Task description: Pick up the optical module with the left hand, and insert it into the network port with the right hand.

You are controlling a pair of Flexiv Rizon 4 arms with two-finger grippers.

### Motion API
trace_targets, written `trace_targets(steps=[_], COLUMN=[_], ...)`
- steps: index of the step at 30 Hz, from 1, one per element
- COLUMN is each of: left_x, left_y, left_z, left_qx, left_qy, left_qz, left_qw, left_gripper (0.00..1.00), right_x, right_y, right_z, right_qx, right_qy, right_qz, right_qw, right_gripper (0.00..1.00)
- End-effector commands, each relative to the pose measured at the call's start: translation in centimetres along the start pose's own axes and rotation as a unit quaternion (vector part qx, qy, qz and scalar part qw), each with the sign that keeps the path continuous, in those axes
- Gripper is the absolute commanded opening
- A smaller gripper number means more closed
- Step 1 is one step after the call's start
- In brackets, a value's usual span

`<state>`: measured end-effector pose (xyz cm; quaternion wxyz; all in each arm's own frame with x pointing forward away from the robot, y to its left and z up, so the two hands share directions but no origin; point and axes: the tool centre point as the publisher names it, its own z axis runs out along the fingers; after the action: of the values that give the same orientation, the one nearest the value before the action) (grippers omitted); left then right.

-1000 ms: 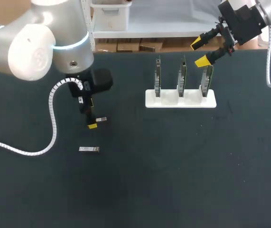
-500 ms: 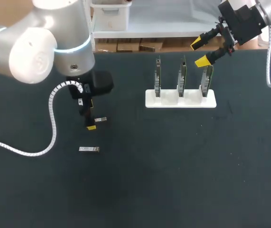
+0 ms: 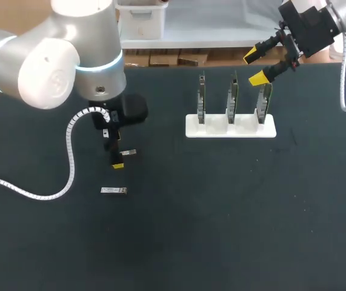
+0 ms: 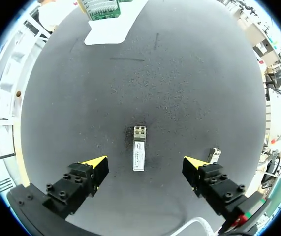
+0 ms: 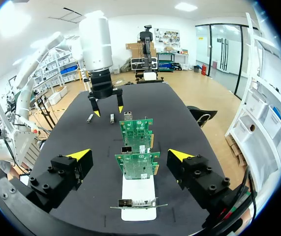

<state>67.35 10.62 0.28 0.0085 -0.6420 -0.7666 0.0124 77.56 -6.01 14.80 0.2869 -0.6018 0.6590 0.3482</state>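
Two small silver optical modules lie on the black table. One module lies lengthwise between my left gripper's open fingers, a little ahead of the tips and untouched. The other module lies just outside one finger. From above they show as the nearer module and the farther one, with my left gripper hovering by them. Three upright network cards stand in a white base. My right gripper hangs open and empty above the rightmost card; the cards only show between its fingers in the right wrist view.
My left arm's white cable loops over the table beside the modules. In the right wrist view my left arm stands beyond the cards. Bare black table stretches in front of the card base.
My left arm's upper body has swung a little to the right and its gripper has dropped slightly toward the table. The right arm, the modules and the cards have not moved.
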Motion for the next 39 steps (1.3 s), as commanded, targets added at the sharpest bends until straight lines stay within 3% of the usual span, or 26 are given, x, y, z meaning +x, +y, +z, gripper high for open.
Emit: trace_targets(steps=[1, 23, 39], left_x=[-0.1, 0.1, -0.1], left_y=[0.2, -0.3, -0.6], left_z=[0.2, 1.1, 1.6], left_qx=[0.002, 0.013, 0.025], left_qy=[0.004, 0.005, 0.012], left_qz=[-0.001, -0.015, 0.001], left_qw=[1.0, 1.0, 1.0], left_gripper=[1.0, 1.0, 1.0], right_x=[0.0, 0.0, 0.0], right_y=[0.1, 0.1, 0.1], right_z=[0.0, 0.0, 0.0], right_qx=[0.002, 0.002, 0.002], right_qy=[-0.001, -0.001, -0.001], right_qz=[-0.001, -0.001, -0.001], right_qw=[1.0, 1.0, 1.0], right_gripper=[1.0, 1.0, 1.0])
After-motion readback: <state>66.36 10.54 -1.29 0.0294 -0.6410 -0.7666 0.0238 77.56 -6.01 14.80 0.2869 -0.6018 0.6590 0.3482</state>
